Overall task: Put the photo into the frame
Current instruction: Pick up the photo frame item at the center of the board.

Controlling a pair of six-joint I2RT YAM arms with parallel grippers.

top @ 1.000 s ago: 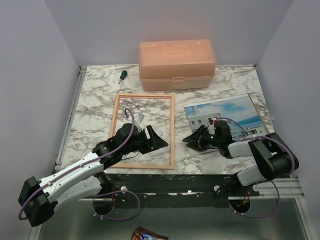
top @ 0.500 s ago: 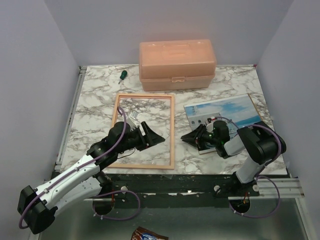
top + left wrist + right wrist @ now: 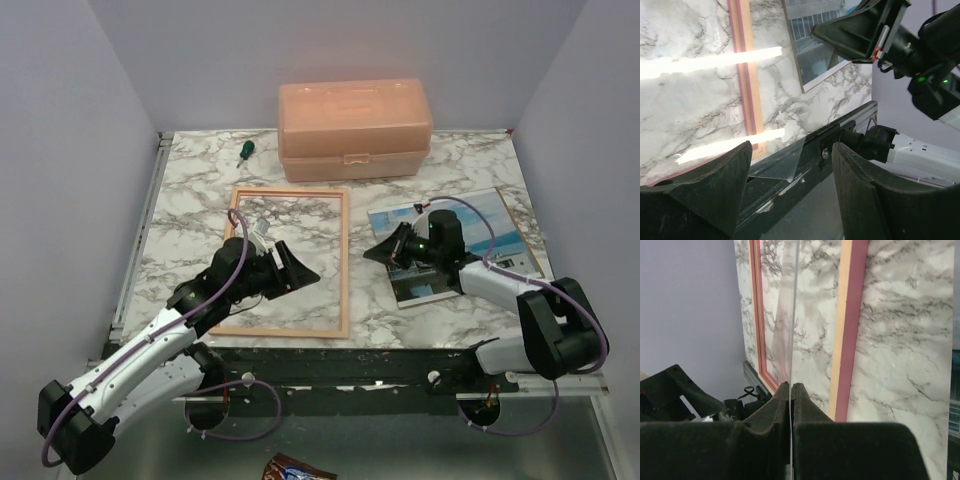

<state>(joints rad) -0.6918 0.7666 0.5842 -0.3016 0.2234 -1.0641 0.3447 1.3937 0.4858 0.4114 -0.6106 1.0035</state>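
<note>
Marble-patterned table (image 3: pixel 190 195), seen from above, with a peach lidded storage box (image 3: pixel 355 128) at its far edge.

The frame (image 3: pixel 343 260) lies flat left of centre. Its opening shows only the marble beneath, and the right wrist view shows its pink and pale rail (image 3: pixel 852 315).

The photo (image 3: pixel 470 225) lies flat on the right side of the table, well apart from the frame and outside it. In the left wrist view its near corner (image 3: pixel 807 50) sits beyond the frame rail (image 3: pixel 747 90).

Judged from this layout, the insertion is not yet done. The print has to be lifted, carried left and laid inside the opening.

A clear sheet (image 3: pixel 787 330), seen edge-on from the right wrist, reaches from the right fingers out over the frame. Whether it belongs under the print cannot be told.

The left arm stretches forward from its base with its wrist raised. The left gripper (image 3: pixel 300 265) hangs over the inside of the frame, its fingers spread wide and holding nothing (image 3: pixel 791 147).

The right arm folds inward. The right gripper (image 3: pixel 378 252) sits between the frame and the left edge of the photo. Its pads are pressed together on the edge of the clear sheet (image 3: pixel 790 387).

A green-handled screwdriver (image 3: pixel 244 151) lies left of the box.
</note>
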